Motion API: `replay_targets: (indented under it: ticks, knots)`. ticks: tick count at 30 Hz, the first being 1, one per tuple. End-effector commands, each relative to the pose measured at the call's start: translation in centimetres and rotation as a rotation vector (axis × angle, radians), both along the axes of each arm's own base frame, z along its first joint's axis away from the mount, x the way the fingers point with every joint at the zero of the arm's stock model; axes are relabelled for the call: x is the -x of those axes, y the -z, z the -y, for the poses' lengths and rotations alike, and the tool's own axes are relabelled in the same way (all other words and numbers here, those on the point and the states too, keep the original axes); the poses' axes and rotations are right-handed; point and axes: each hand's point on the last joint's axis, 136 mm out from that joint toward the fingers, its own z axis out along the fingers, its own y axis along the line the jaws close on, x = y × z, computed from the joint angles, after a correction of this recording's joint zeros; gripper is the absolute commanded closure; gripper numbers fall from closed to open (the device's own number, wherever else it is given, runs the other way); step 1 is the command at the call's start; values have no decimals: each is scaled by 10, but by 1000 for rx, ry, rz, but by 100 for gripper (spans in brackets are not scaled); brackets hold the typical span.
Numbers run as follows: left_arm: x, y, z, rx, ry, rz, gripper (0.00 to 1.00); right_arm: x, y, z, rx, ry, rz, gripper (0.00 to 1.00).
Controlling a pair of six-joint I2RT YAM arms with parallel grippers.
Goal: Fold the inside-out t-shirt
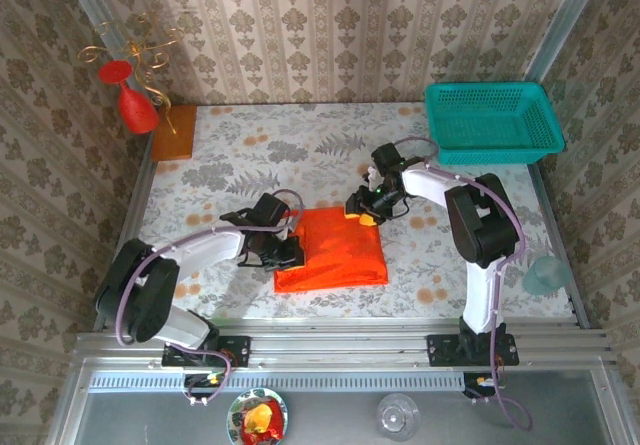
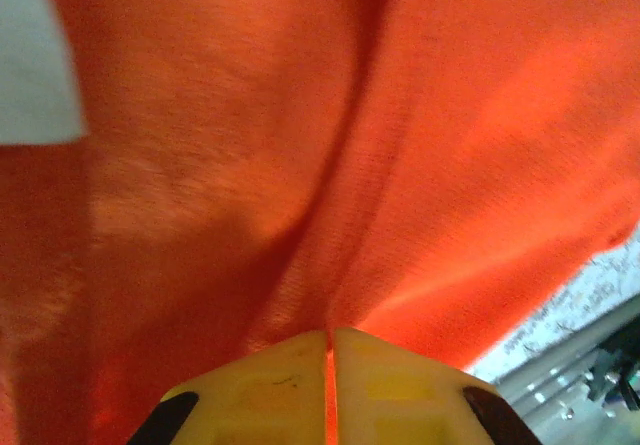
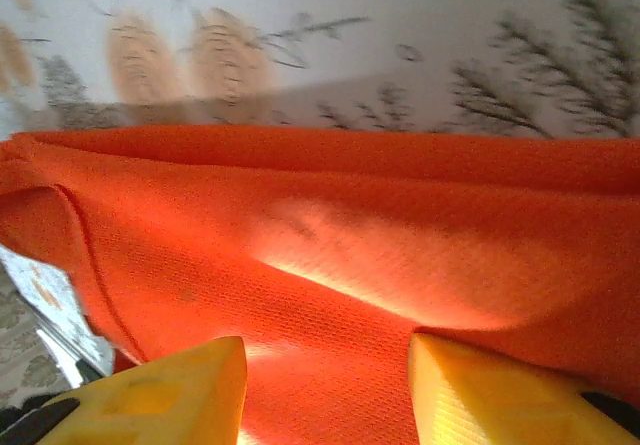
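The bright orange t-shirt (image 1: 335,248) lies folded into a compact rectangle near the middle front of the table. My left gripper (image 1: 287,253) is at its left edge, shut on a thin pinch of the cloth; its yellow fingers (image 2: 270,385) meet with orange fabric (image 2: 330,165) between them, and a white label (image 2: 35,65) shows at the upper left. My right gripper (image 1: 366,211) is at the shirt's far right corner, open, its yellow fingers (image 3: 160,395) spread over the cloth (image 3: 340,265).
A teal basket (image 1: 492,120) stands at the back right. An orange-brown wooden block (image 1: 174,131) and a red goblet-shaped ornament (image 1: 130,100) are at the back left. A clear cup (image 1: 546,273) sits by the table's right edge.
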Motion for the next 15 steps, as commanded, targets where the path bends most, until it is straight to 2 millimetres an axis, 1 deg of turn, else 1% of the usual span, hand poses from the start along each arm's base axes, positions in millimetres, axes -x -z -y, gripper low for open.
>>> replay_targets:
  ticks: [1, 5, 10, 12, 13, 14, 15]
  knots:
    - [-17, 11, -11, -35, 0, 3, 89, 16, 12, 18, 77, -14, -55, 52]
    - [-38, 20, -19, -72, 20, 1, 89, 44, 21, 31, 106, 0, -93, 52]
    - [-72, 21, -20, -102, 56, 20, 89, 96, 25, 41, 126, 43, -131, 52]
    - [-82, 20, -15, -101, 81, 30, 89, 117, 27, 41, 132, 69, -137, 52]
    - [-88, 19, -11, -98, 94, 36, 89, 130, 29, 38, 132, 80, -141, 51]
    - [-99, 19, -15, -94, 81, 34, 89, 141, 32, 34, 132, 79, -139, 51]
    - [-104, 19, -11, -84, 92, 36, 89, 152, 34, 30, 134, 84, -144, 51]
